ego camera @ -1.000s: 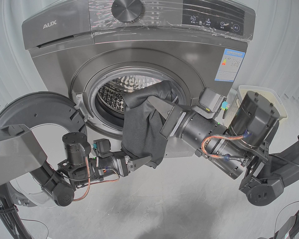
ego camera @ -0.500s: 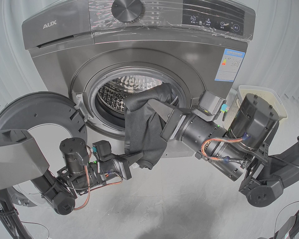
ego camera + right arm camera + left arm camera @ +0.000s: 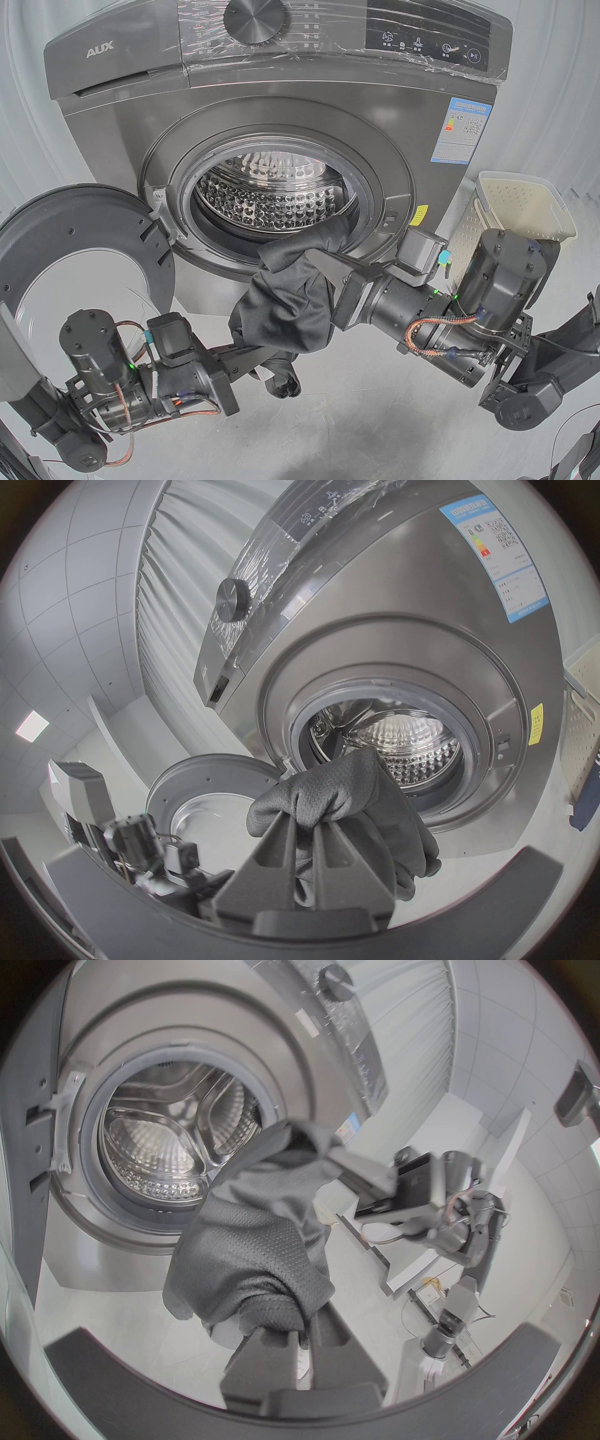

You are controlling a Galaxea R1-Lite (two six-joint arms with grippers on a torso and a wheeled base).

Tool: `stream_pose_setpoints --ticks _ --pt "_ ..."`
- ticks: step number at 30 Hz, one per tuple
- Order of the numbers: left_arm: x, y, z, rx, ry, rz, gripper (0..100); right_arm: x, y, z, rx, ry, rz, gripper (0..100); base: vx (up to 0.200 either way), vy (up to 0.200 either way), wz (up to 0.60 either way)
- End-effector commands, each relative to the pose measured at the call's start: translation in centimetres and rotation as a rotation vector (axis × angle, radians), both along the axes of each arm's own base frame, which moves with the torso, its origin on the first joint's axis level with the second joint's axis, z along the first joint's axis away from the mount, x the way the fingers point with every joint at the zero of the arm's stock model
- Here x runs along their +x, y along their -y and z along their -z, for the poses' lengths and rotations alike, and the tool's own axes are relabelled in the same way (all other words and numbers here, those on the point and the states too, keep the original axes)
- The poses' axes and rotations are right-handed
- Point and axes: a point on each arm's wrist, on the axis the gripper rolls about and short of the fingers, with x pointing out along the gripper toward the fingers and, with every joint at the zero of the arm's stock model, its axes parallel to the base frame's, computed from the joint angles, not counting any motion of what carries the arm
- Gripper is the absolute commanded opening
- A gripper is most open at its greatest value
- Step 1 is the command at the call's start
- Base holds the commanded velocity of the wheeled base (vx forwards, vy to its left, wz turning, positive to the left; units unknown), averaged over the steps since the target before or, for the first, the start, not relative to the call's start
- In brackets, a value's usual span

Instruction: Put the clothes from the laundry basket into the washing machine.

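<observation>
A black mesh garment (image 3: 287, 294) hangs in front of the washing machine, just below the rim of its open drum (image 3: 275, 194). My right gripper (image 3: 315, 256) is shut on the garment's upper fold, close to the lower right of the opening. My left gripper (image 3: 265, 361) is shut on its lower hanging end, low above the floor. The left wrist view has the left gripper (image 3: 300, 1347) pinching the cloth (image 3: 256, 1241), with the drum (image 3: 162, 1141) beyond. In the right wrist view the right gripper (image 3: 303, 836) clamps the bunched cloth (image 3: 350, 792) before the drum (image 3: 400, 742).
The machine's round door (image 3: 81, 250) stands swung open at the left, close to my left arm. A cream perforated laundry basket (image 3: 525, 206) stands to the right of the machine, behind my right arm. Bare grey floor (image 3: 350, 412) lies below the garment.
The right arm has come down and back from the drum opening. The garment, earlier draped at the opening's mouth, now hangs lower, below the rim. The left arm moved up and to the left.
</observation>
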Motion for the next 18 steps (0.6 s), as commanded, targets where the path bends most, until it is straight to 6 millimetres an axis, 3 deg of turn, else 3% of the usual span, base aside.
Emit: stream_pose_setpoints --ticks 1,13,18 --pt "-2.3 -1.2 -1.6 -0.04 0.057 0.019 0 0.2 -0.1 1.4 -0.03 -0.019 0.001 100 0.0 0.0 0.0" --pt "-0.3 -1.0 -3.1 -0.095 0.121 -0.103 0 -0.4 2.0 5.4 -0.237 -0.044 0.02 100 0.0 0.0 0.0" --pt "0.4 -1.1 -3.4 -0.103 0.13 -0.135 0 -0.5 2.2 5.3 -0.241 -0.041 0.02 100 0.0 0.0 0.0"
